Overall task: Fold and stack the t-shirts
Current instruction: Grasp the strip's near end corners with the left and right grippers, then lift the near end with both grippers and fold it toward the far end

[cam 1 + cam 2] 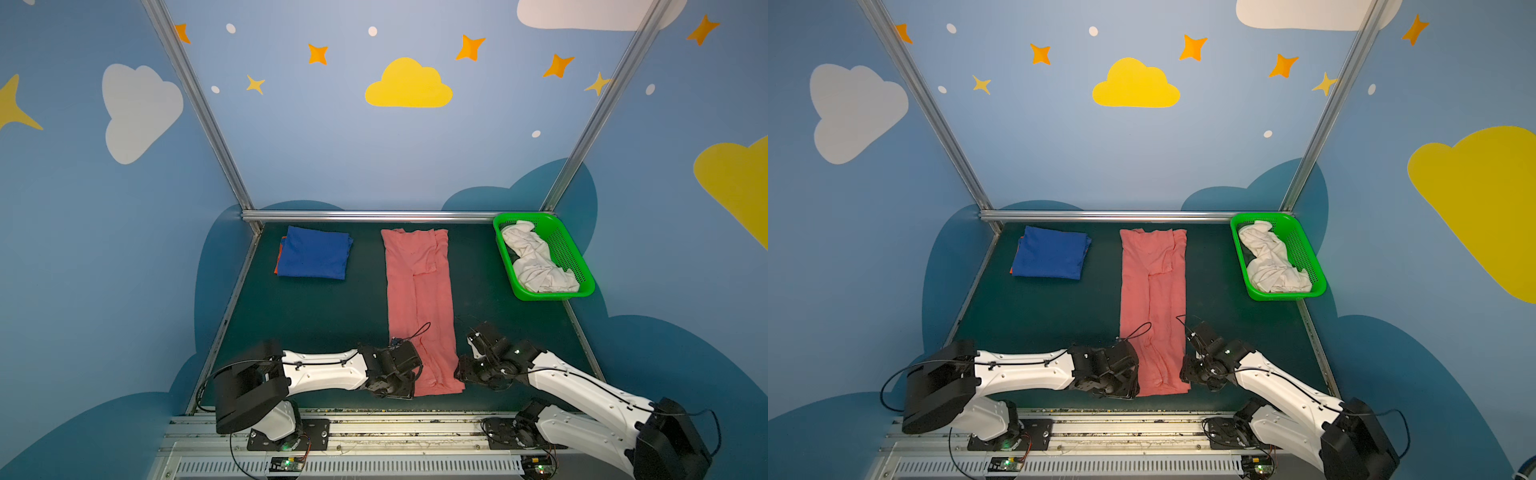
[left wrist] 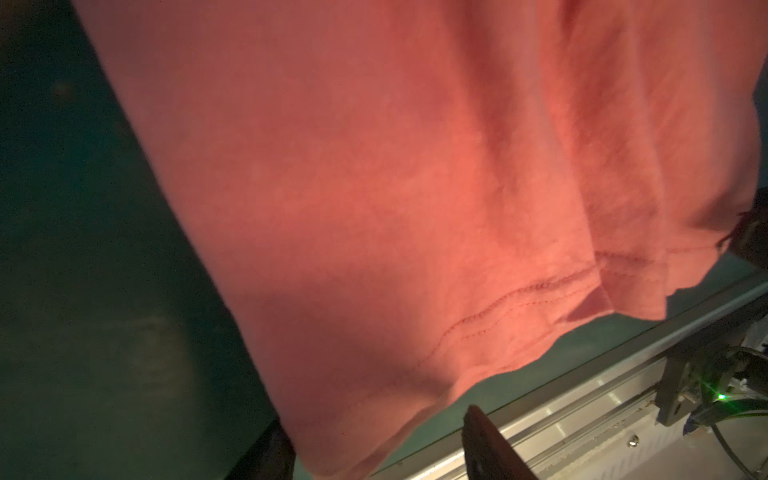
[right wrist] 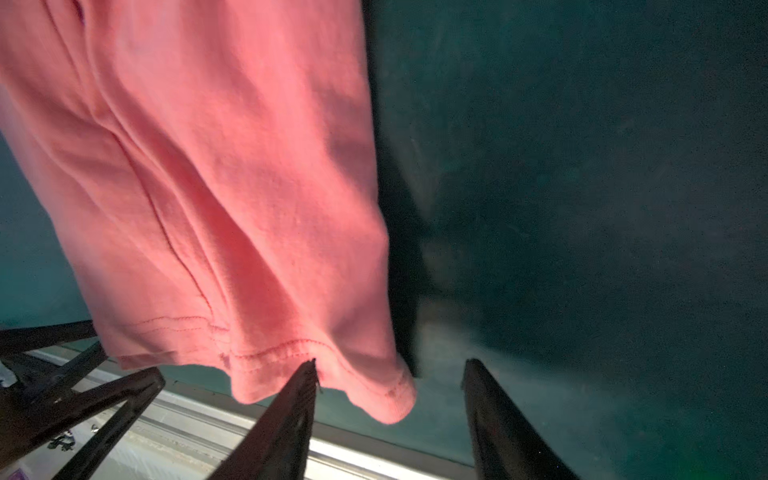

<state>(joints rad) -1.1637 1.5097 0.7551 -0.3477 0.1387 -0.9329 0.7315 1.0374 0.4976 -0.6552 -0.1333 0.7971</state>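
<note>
Down the middle of both top views, a salmon-pink cotton t-shirt (image 1: 417, 299), laid flat on the dark green table mat (image 1: 324, 324) as a long narrow strip. Sides and sleeves already turned in, collar end toward the back rail, hem end toward the lower edge of the frame. Not yet folded crosswise, so judged about halfway through its own fold.

At the two hem corners, both arms. Left black parallel gripper (image 2: 374, 440) with jaws apart, the corner of the hem lying between them, not pinched as far as can be made out. Right black parallel gripper (image 3: 390, 365) likewise spread, one finger touching the stitched hem, the other clear on the mat side. Probably next: closing on both corners and carrying the hem up toward the collar.

Upper left of the mat: a royal blue folded t-shirt (image 1: 313, 253), squared off, resting on an orange folded t-shirt (image 1: 276, 266) showing only as a sliver at the left edge. Two done and stacked.

Upper right: a crumpled white t-shirt (image 1: 536, 262) in the green plastic mesh basket (image 1: 548, 296), untouched.

Left to do: finishing the pink one, adding it to the stack, then the white one entirely.
</note>
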